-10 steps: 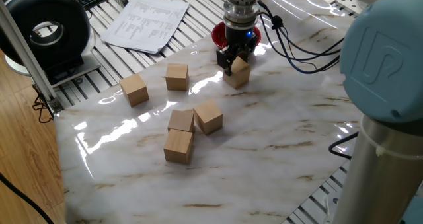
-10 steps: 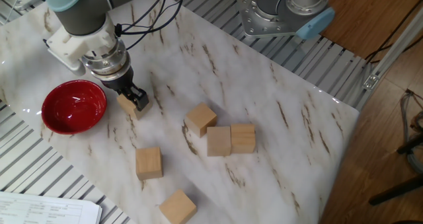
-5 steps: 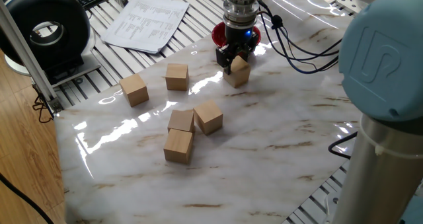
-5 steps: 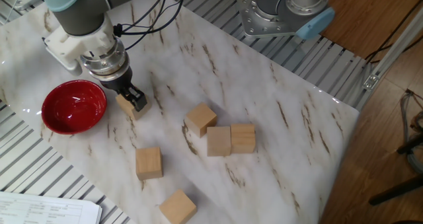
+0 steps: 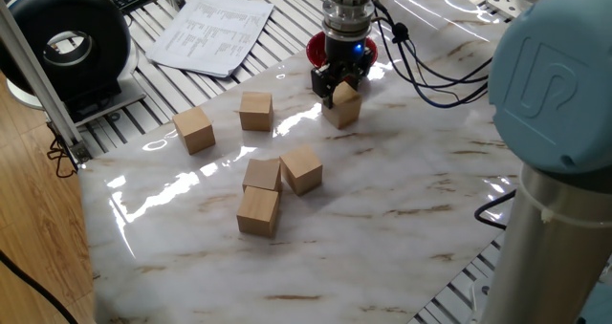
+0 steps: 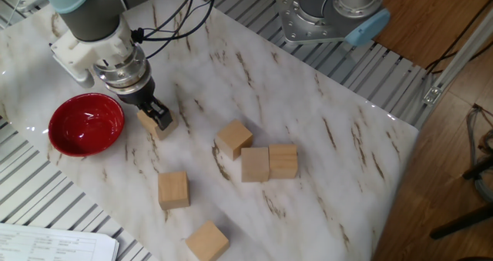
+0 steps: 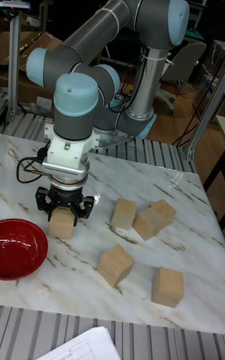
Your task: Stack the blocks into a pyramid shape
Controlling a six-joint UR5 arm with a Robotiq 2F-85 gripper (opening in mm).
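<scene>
Beside the red bowl (image 5: 316,45), in one fixed view, your pincer (image 5: 338,83) straddles a block (image 5: 342,105) well in from the bench (image 5: 402,209) edge; across the last second it has barely risen and the block has not moved. In the other fixed view, the pincer (image 6: 156,115) is clenched on that block (image 6: 151,122), which looks tilted. The other five blocks (image 6: 256,162) lie well apart from it, none stacked. In the tall fixed view, the fingers (image 7: 41,200) flank the block (image 7: 61,224), so you are, I judge, just starting the lift; the pyramid is not begun.
</scene>
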